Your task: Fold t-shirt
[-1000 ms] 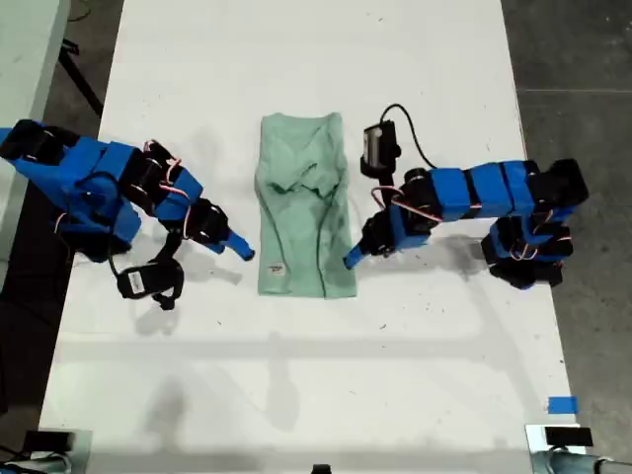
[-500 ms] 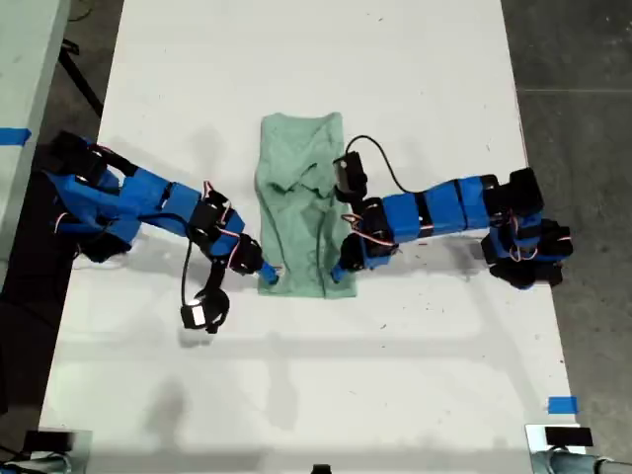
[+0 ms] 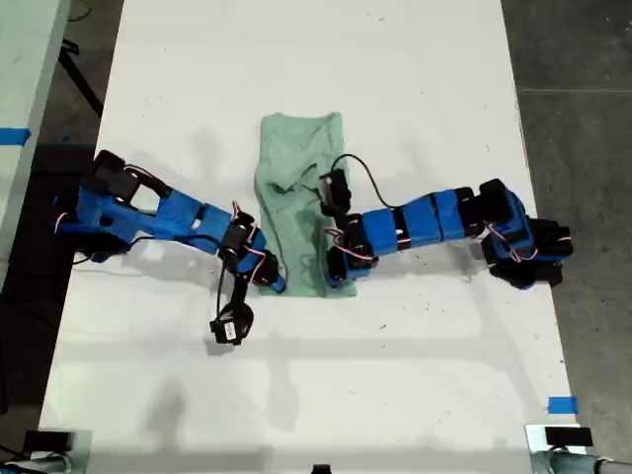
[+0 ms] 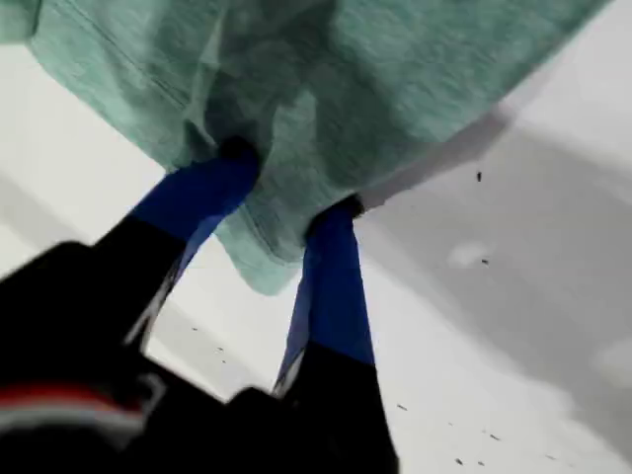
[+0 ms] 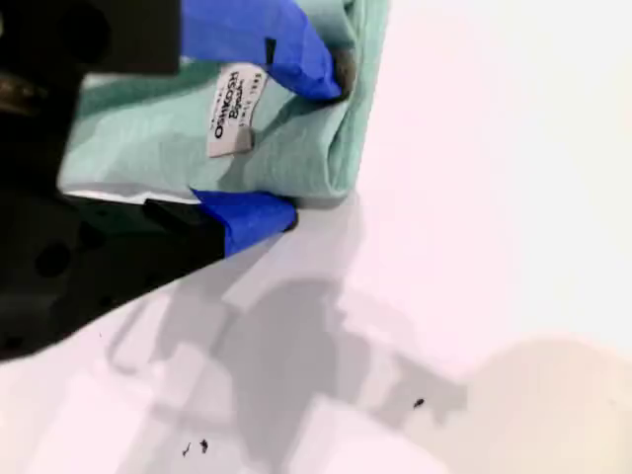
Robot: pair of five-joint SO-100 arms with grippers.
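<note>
You'll find the t-shirt (image 3: 296,188) lying on the white table (image 3: 395,59), folded into a narrow strip with its sleeves tucked in and some creases across its upper half. Both arms reach in to the hem end of that strip, one from each side. My first gripper (image 3: 336,279) is at the hem corner on the exterior view's right. In its own wrist view, the two blue fingers (image 4: 331,276) stand apart in a narrow V and the shirt's corner (image 4: 395,79) lies between their tips, in plain view, so you can tell they are not yet pinching the cloth. My second gripper (image 3: 272,284) is at the opposite hem corner, on the exterior view's left of the shirt. There the jaws are parted and straddle the corner of the shirt (image 5: 296,148). One blue finger (image 5: 286,49) lies on top of the cloth just beside the small white sewn-in tag (image 5: 235,111), and the other sits at the hem's edge, down against the table.
</note>
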